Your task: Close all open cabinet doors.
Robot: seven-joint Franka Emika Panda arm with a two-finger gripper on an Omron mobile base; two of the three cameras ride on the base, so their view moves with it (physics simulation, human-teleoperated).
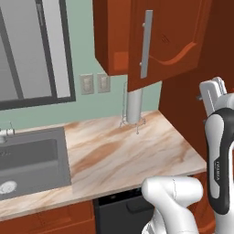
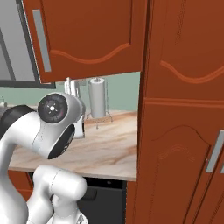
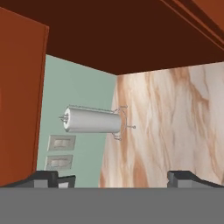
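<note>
One wall-cabinet door (image 1: 173,41) (image 2: 87,35) stands swung open over the counter, reddish-brown with a wavy groove. Its long silver bar handle (image 1: 146,43) (image 2: 40,39) runs along its free edge. In the hand view the door (image 3: 19,100) fills the left side, with the dark side of the tall cabinet across the top. My gripper (image 1: 218,83) (image 2: 70,87) (image 3: 116,177) is open and empty, its fingertips (image 3: 43,177) far apart. It hangs below the door's lower edge, apart from the door and handle, and looks toward the back wall.
A paper towel holder (image 1: 134,107) (image 2: 97,98) (image 3: 92,121) stands at the back of the marble counter (image 1: 119,151). A sink (image 1: 27,160) lies at the left under a window (image 1: 32,50). Wall outlets (image 1: 95,83) and a tall cabinet (image 2: 183,131) at the right.
</note>
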